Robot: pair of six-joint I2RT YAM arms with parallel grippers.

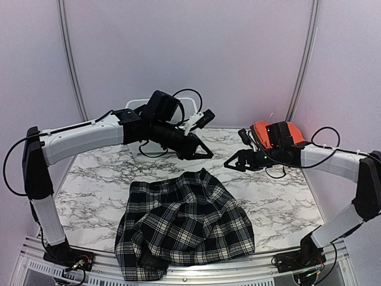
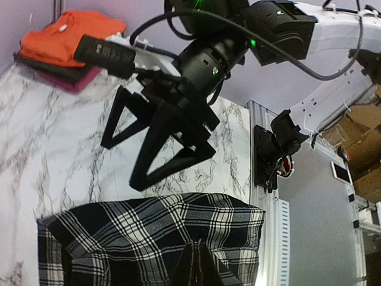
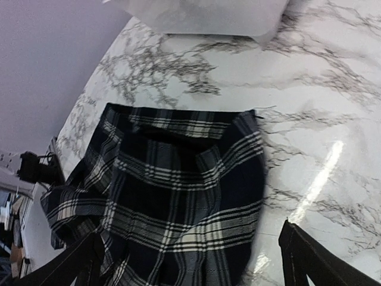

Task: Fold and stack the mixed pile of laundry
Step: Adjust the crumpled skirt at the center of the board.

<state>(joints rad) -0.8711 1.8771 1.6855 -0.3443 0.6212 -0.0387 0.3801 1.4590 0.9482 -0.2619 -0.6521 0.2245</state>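
The black-and-white plaid pleated skirt lies rumpled at the middle of the marble-patterned bench's near edge. Beyond its far hem the left claw is pinched together; the right claw (facing it) gapes wide. A folded bright orange T-shirt tops the stack in the far-right corner.

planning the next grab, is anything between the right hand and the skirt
Nothing visible does. The right hand hangs open over the table just beyond the skirt's far edge, with only air between them; the left hand sits off to the side.
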